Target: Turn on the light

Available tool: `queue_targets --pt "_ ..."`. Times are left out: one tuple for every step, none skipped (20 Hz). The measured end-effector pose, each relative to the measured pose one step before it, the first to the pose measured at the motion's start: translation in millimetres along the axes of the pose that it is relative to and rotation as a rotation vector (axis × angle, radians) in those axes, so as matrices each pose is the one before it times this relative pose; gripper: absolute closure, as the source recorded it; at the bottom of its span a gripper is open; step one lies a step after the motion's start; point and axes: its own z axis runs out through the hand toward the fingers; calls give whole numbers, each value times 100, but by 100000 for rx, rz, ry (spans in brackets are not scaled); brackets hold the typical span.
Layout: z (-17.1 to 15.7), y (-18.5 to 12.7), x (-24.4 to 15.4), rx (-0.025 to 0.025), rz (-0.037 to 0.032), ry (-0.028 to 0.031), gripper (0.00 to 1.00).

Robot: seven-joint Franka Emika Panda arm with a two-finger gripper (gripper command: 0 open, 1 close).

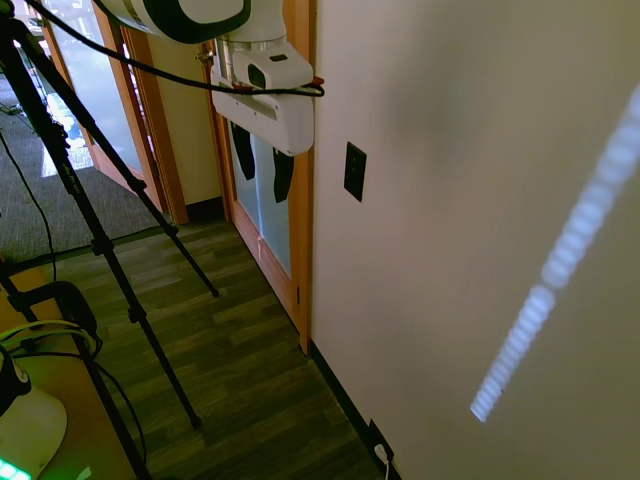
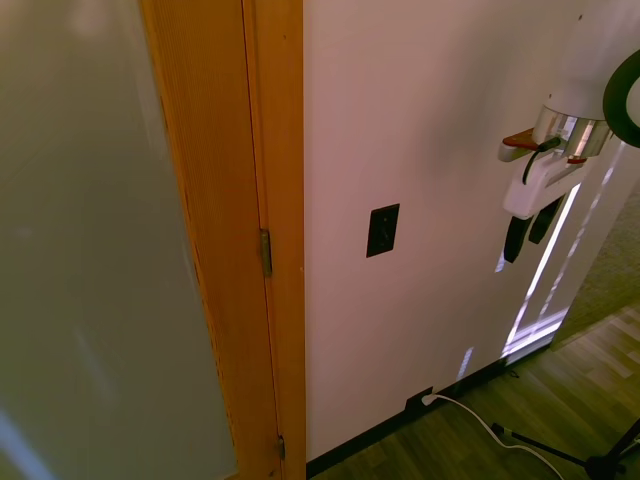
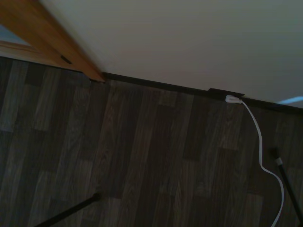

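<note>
The claw (image 1: 262, 160) hangs from the white arm with its two dark fingers (image 1: 243, 152) pointing down toward the floor. The fingers stand apart, with a clear gap between them, and nothing is held between them. In the second exterior view the claw (image 2: 530, 230) shows at the right edge, also pointing down, away from the wall surface and not touching it.

The switch (image 1: 354, 171) is a small black upright plate on the pale wall (image 1: 470, 200). In the first exterior view it sits to the right of the claw, at about the same height as the fingertips, and it is near but apart from them. In the second exterior view the switch (image 2: 382, 230) is between the wooden door frame (image 2: 275, 230) and the claw, well apart from the claw. The detail of the switch itself is too small to read.

The door frame (image 1: 300, 200) stands just behind the claw in the first exterior view, with a frosted glass door (image 1: 265, 225) in it. Low on the wall, at the dark baseboard, there is a black outlet plate (image 2: 418, 403) with a white plug (image 2: 429, 399), and a white cord (image 2: 480, 420) runs from it over the dark wooden floor (image 1: 240, 360). The wrist view looks down at this floor and shows the same plug (image 3: 233, 99) and cord (image 3: 262, 151), somewhat blurred. A stripe of sunlight (image 1: 560, 270) lies across the wall.
</note>
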Motion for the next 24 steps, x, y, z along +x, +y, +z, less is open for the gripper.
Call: queue_targets --pt "64 -1 -1 -135 -1 -128 0" --pt "76 -39 -35 -105 -31 -114 0" --pt "261 -613 -71 1790 351 1205 0" --pt "603 -1349 -142 3890 1313 2846 0" --pt "1341 -1786 -333 3718 1953 2035 0" --pt "1403 -1626 -317 3250 1889 1216 0" --pt "1458 -1576 -117 3180 1797 1151 0" --pt "1360 -1297 214 2741 2375 1759 0" --pt "1246 -998 526 2415 2331 1250 0" --pt "1109 -701 761 2470 1819 1272 0" --pt "881 -464 757 2012 1562 1495 0" --pt "666 -353 666 1383 1684 1618 0" --pt "485 -297 653 624 1744 1915 0" --pt "309 -290 576 -233 1299 2313 0" --pt "171 -454 464 -71 1492 3018 0" --pt "91 -521 197 247 1165 2338 100" --pt "45 -460 -119 274 639 1557 100" --pt "1 -544 -259 343 377 1345 100" --pt "34 -398 -459 147 99 905 100" --pt "91 -311 -401 -21 190 702 100" --pt "123 -192 -252 -36 217 645 100" --pt "131 26 -130 -201 415 966 100" --pt "159 92 0 -276 475 933 100" --pt "100 133 148 -227 664 1198 100"
